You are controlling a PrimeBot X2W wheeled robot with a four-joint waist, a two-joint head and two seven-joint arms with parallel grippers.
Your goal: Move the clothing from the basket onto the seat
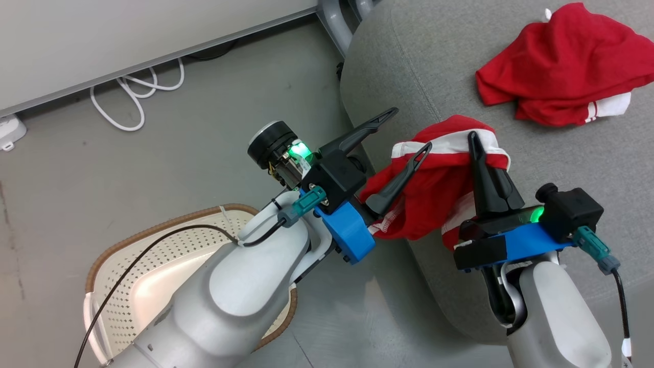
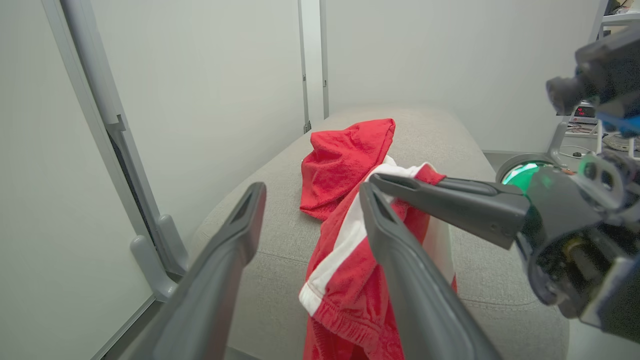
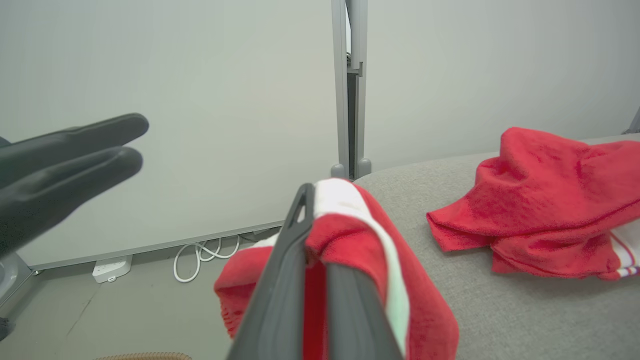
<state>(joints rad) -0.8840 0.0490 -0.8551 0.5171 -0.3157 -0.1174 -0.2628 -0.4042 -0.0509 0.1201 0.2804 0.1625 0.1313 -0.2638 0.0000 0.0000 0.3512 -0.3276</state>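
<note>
We find the right gripper [image 1: 474,143] closed tight on a red garment [image 1: 434,179]. Its two fingers are pressed together, and the white-trimmed band of the garment is draped over their tips. The garment hangs from this grip at the rounded near edge of the seat [image 1: 409,66], with its lower folds trailing down the side of the upholstery. We cannot tell whether the fabric rests against that side or hangs just off it.

The left gripper [image 1: 410,129] stands spread wide just beside the garment and holds nothing. One of its fingers [image 1: 403,176] crosses in front of the hanging fabric; we cannot confirm contact.

A second red garment [image 1: 557,66] lies crumpled on the seat's top surface, well in from the edge and apart from the gripped one.

The basket [image 1: 163,245] sits on the floor [image 1: 204,128] near the seat's edge, with the left forearm covering much of it. A white cable [image 1: 133,102] loops on the floor along the foot of the wall.
</note>
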